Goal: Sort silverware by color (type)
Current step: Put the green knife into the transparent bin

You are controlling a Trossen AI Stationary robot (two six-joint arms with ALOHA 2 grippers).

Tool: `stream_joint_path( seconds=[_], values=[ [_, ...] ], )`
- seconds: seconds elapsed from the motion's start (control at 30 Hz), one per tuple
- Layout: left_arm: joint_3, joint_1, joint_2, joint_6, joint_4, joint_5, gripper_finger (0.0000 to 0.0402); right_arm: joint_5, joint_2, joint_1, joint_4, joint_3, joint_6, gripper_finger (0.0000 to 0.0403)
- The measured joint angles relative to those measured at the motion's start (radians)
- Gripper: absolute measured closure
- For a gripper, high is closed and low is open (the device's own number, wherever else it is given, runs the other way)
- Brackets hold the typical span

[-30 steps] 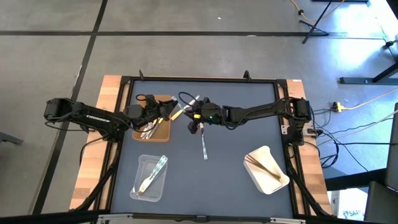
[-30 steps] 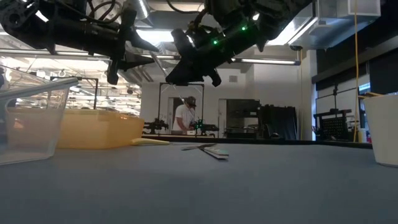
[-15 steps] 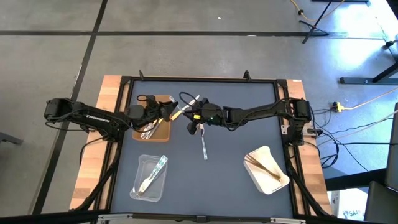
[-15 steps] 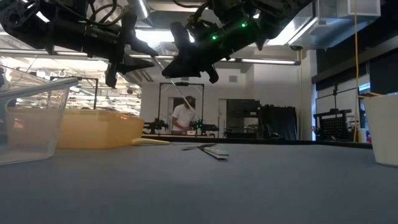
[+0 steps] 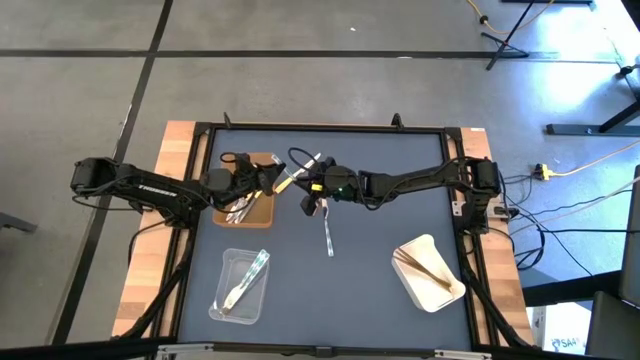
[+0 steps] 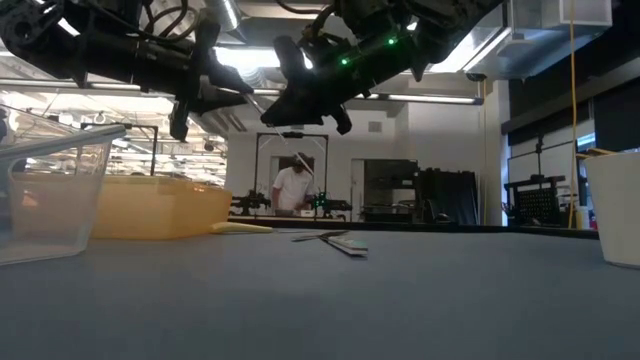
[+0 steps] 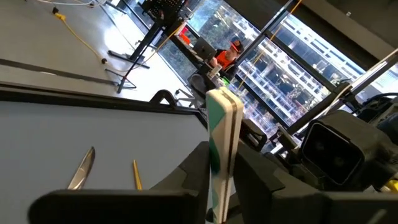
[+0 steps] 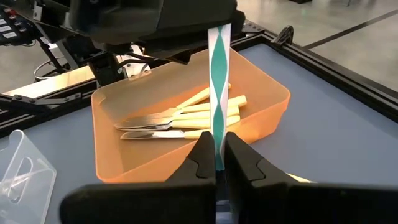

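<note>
Both grippers now pinch one pale-handled utensil in mid-air: since a second ago our left gripper has closed on it from nine o'clock while our right gripper stays clamped, so the handover toward the orange tray looks under way.

utensils in tray; grippers above

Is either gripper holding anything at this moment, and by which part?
Both hold one utensil above the brown tray: the left gripper pinches its green-and-white handle near the free end, and the right gripper is shut farther along, toward the head.
</note>
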Motion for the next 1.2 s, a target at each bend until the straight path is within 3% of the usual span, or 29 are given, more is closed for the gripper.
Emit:
stream_joint_path(
  seconds=[0.17,0.43,0.97,1.2],
  values=[
    [0.0,0.0,0.0,0.0,0.007,-0.001,0.0371,0.005,0.0,0.0,0.0,0.0,0.0,0.0403],
    [0.0,0.0,0.0,0.0,0.012,-0.003,0.0373,0.001,0.0,-0.001,0.002,0.0,0.003,0.0399],
    [0.0,0.0,0.0,0.005,0.012,0.005,0.0373,-0.032,0.0,-0.001,0.004,0.0,-0.016,0.0285],
    [0.0,0.0,-0.009,0.004,0.012,0.077,0.0374,-0.03,-0.06,-0.001,-0.097,-0.001,-0.093,0.0277]
  ],
)
